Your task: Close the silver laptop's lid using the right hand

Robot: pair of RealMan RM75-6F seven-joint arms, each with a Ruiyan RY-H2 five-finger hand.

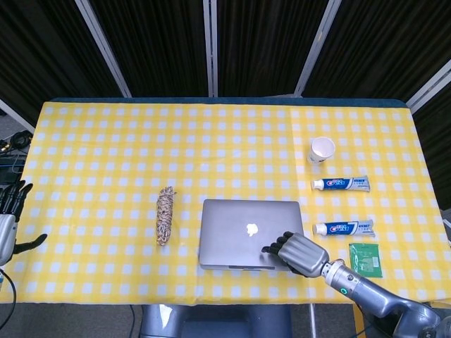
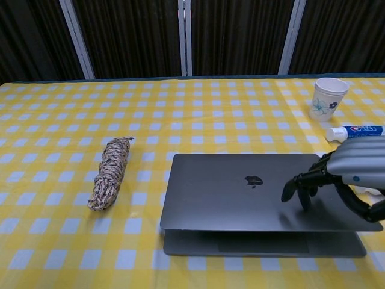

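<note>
The silver laptop (image 1: 243,230) (image 2: 240,189) lies near the table's front edge, its lid almost flat with a thin gap left above the base along the front. My right hand (image 1: 299,252) (image 2: 340,180) presses on the lid's front right part with its fingers bent and holds nothing. My left hand (image 1: 8,218) hangs at the far left beside the table, fingers apart and empty; the chest view does not show it.
A coil of rope (image 1: 165,215) (image 2: 110,171) lies left of the laptop. To its right sit two toothpaste tubes (image 1: 340,184) (image 1: 343,228), a green packet (image 1: 364,255) and a paper cup (image 1: 321,149) (image 2: 328,99). The yellow checked tablecloth (image 1: 141,148) covers the table.
</note>
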